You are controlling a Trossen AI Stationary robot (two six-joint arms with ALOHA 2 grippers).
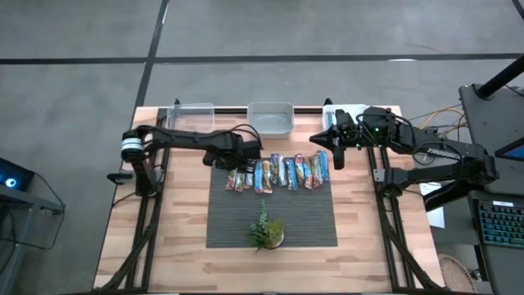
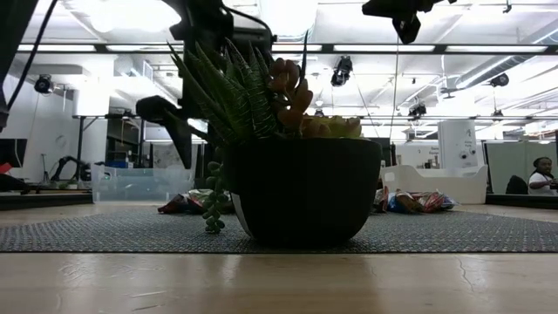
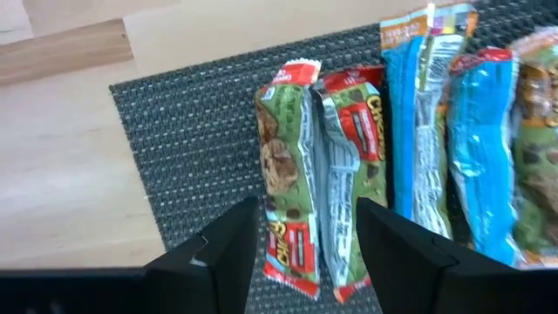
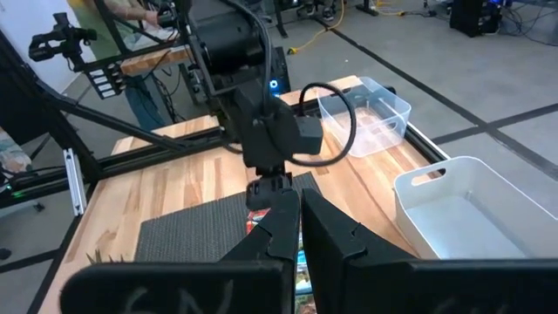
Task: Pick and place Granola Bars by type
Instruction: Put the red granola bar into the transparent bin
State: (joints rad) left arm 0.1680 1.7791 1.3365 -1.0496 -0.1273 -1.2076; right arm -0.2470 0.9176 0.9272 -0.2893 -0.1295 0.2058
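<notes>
Nothing sorted yet; granola bars (image 1: 280, 172) all in a row on mat (image 1: 221, 221), bins (image 1: 271, 117) behind mat bare; left gripper (image 3: 301, 240) part open, empty, over mat's left-end bars; right gripper (image 1: 337, 157) closed, empty, by mat's right end.

Granola Bars (image 3: 323, 174): glossy foil | mat (image 3: 200, 139): matt woven | table (image 3: 70, 174): smooth wood

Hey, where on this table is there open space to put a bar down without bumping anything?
Free: the bare wood left of the dark mat, the wood on the mat's right, and the mat either side of the plant. Crowded: the row of granola bars along the mat's far edge, with the left claw open over its left end.
</notes>
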